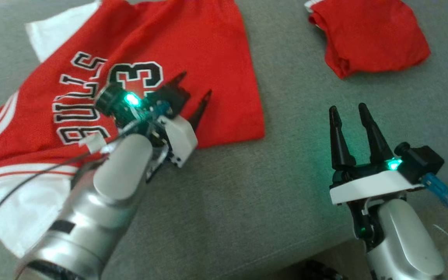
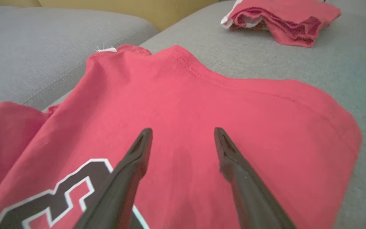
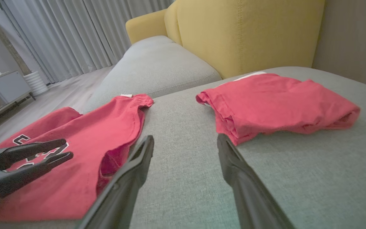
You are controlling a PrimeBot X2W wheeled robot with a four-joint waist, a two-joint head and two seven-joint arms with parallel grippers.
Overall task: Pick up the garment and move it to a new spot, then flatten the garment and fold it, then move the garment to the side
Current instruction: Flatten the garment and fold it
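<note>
Probably flattening the Bulls jersey [image 1: 208, 50]: left gripper [image 1: 196, 83] and right gripper [image 1: 347, 107], fingers open and empty, must next pinch its hem

The red jersey [image 1: 193, 50] at the left carries the word BULLS [image 1: 74, 101] in black capitals edged in white, running sideways in the head view. Beside the word is a large 3 [image 1: 138, 76] in the same style. What stands next to it is mostly hidden behind the left gripper [image 1: 196, 83]. In the left wrist view, part of a black, white-edged digit [image 2: 87, 171] shows at the near left, too cut off to read. A small white tag [image 2: 106, 49] at the jersey's far edge is too small to read.
</note>
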